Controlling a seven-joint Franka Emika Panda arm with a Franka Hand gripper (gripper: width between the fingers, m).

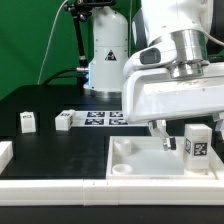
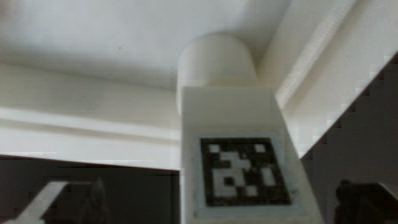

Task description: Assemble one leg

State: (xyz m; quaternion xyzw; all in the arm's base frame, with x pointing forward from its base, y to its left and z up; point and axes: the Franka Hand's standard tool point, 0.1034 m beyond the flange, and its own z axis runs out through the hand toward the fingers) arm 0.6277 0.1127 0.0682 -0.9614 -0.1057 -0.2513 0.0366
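Observation:
A leg, a white post with a black-and-white tag, stands upright on the large white tray-like piece, near that piece's corner on the exterior view's right. My gripper hangs over it, open, with one dark finger beside the post and a gap between them. In the wrist view the leg runs up the middle between the fingertips, which stand apart from it on both sides. Its lower end stands on the white tray-like piece's round corner socket. The gripper holds nothing.
Two more legs stand on the black table at the exterior view's left. The marker board lies behind the tray-like piece. Another white part shows at the left edge. A white robot base stands at the back.

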